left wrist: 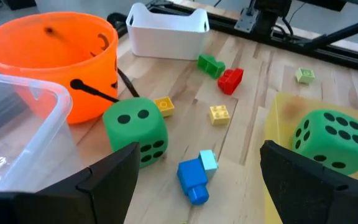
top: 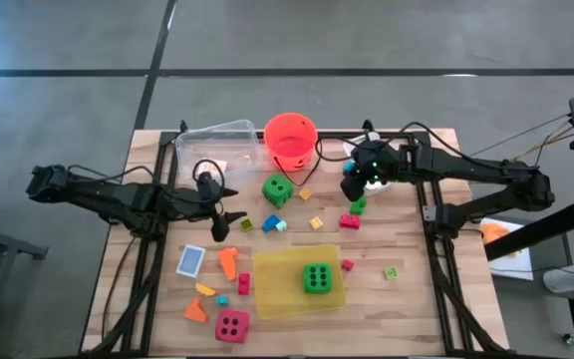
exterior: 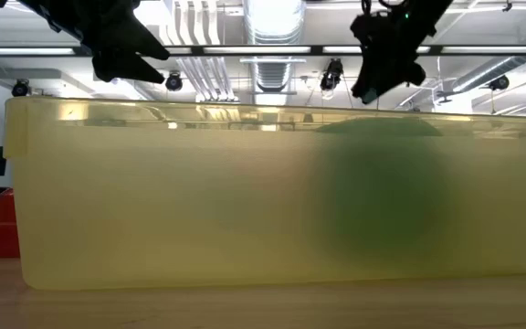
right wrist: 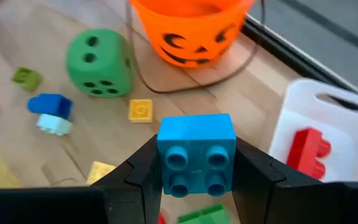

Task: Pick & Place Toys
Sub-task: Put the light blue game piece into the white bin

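Note:
My right gripper (top: pixel 351 186) hangs above the table just right of the orange bucket (top: pixel 290 140), shut on a blue brick (right wrist: pixel 196 155). My left gripper (top: pixel 229 221) is open over the table's left middle, with nothing between its fingers (left wrist: pixel 107 180). One green die (left wrist: pixel 135 132) rests on the wood beside the bucket, just ahead of it. A second green die (top: pixel 317 277) sits on the flat yellow tray (top: pixel 277 294). A pink die (top: pixel 231 325) lies at the near left. Small bricks lie scattered: blue (left wrist: pixel 194 177), yellow (left wrist: pixel 219 113), red (left wrist: pixel 230 79) and green (left wrist: pixel 211 65). My right gripper pinches the blue brick by two opposite side faces (right wrist: pixel 161 158), one finger on each. Its face with four round studs is turned toward the wrist camera. The fingers slant downward. The brick is lifted clear of the table.
A clear plastic box (top: pixel 217 145) stands left of the bucket. A white bin (right wrist: pixel 328 137) with a red brick (right wrist: pixel 308 149) in it stands to the bucket's right. A card (top: pixel 190 261) and orange shapes (top: pixel 227 262) lie near left. The tray's wall (exterior: pixel 153 210) fills the low view.

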